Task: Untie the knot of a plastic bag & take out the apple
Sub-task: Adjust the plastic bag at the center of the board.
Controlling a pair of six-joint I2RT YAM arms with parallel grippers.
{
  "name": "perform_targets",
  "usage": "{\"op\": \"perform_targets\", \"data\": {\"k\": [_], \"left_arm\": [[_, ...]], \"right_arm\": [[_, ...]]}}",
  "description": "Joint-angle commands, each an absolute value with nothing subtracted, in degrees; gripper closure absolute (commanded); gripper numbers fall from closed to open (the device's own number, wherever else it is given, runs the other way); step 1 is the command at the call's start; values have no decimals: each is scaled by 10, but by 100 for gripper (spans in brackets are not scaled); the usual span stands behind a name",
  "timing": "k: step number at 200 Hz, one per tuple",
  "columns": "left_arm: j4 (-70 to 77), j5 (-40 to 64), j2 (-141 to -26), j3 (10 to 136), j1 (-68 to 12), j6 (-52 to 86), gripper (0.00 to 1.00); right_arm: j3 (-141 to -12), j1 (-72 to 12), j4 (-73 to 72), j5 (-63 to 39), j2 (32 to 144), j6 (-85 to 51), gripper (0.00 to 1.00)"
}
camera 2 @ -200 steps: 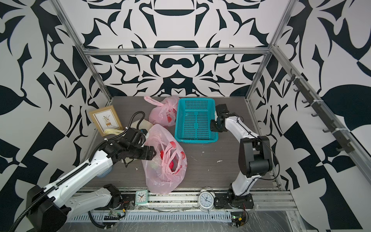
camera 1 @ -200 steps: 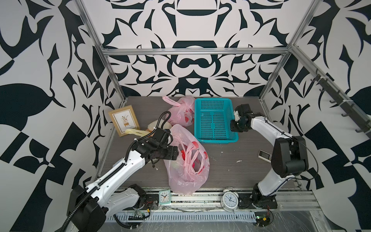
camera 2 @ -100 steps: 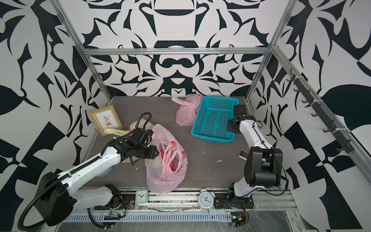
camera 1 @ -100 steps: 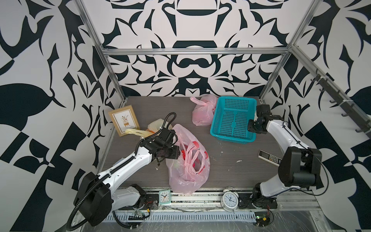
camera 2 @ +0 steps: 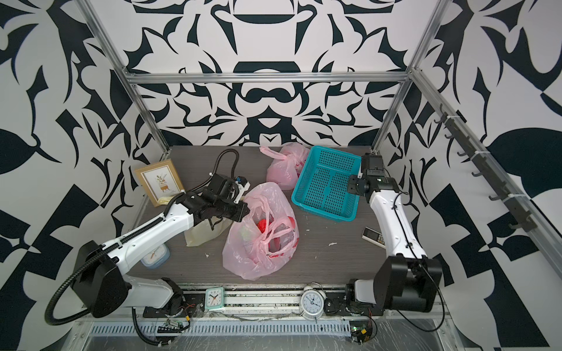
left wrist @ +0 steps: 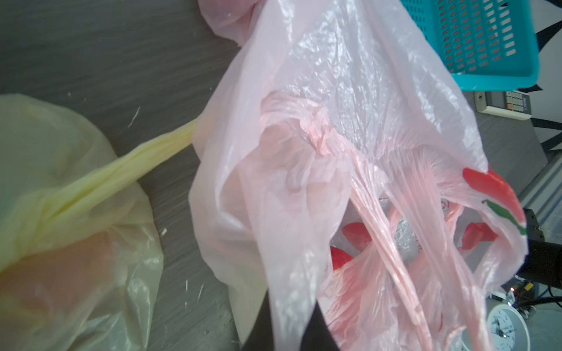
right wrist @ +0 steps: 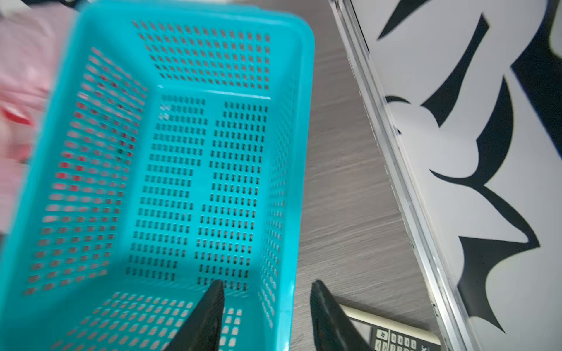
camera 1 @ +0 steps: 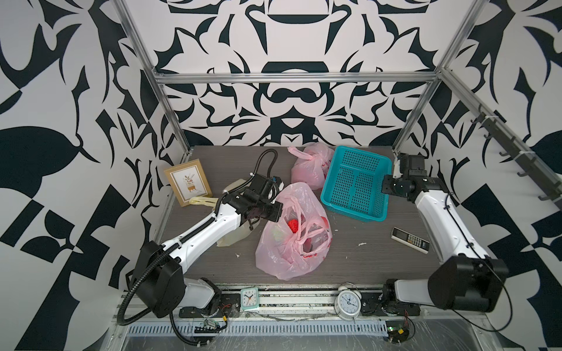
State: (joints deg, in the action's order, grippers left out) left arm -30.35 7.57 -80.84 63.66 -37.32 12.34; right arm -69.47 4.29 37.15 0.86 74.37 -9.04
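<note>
A pink plastic bag [camera 1: 289,252] [camera 2: 258,252] lies at mid table with its twisted handles [camera 1: 307,234] loose over its mouth. Red shapes show through the film [left wrist: 334,91]; I cannot make out the apple or a knot. My left gripper [camera 1: 271,212] [camera 2: 240,212] [left wrist: 292,297] is at the bag's left upper edge, shut on a fold of the pink film. My right gripper [camera 1: 390,182] [camera 2: 355,184] [right wrist: 267,284] stands open astride the right wall of a teal basket [camera 1: 355,218] [right wrist: 292,152], one finger inside and one outside.
A second, tied pink bag [camera 1: 307,170] sits behind, touching the basket. A yellowish bag [camera 1: 234,237] [left wrist: 60,197] lies under my left arm. A picture frame [camera 1: 188,182] leans at the left wall. A remote [camera 1: 410,240] [right wrist: 395,337] lies right. Two clocks [camera 1: 249,299] [camera 1: 348,302] stand along the front rail.
My right gripper dragged the teal basket to the right, the tied bag shifting with it, then opened. My left gripper closed on the pink bag's edge.
</note>
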Motion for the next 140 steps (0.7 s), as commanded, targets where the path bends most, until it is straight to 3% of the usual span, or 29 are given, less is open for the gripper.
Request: {"op": "perform_targets", "data": {"k": [1, 26, 86, 94, 104, 117, 140], "left_arm": [[-286, 115, -837, 679, -374, 48, 89], [-273, 151, -876, 714, -370, 5, 89], [-307, 172, -936, 784, -353, -47, 86], [-315, 174, -937, 789, -349, -40, 78], [-328, 173, -933, 794, -346, -32, 59], [-339, 165, -917, 793, -347, -23, 42], [-348, 145, -872, 773, -347, -5, 27]], "right_arm": [[-698, 8, 370, -130, 706, -95, 49], [-671, -89, 368, -202, 706, -95, 48], [-620, -261, 340, -217, 696, -127, 46], [-624, -278, 348, -216, 690, -125, 46], [-628, -293, 360, -212, 680, -120, 46], [-630, -309, 371, -195, 661, -108, 46], [-628, -336, 402, -137, 637, -72, 46]]}}
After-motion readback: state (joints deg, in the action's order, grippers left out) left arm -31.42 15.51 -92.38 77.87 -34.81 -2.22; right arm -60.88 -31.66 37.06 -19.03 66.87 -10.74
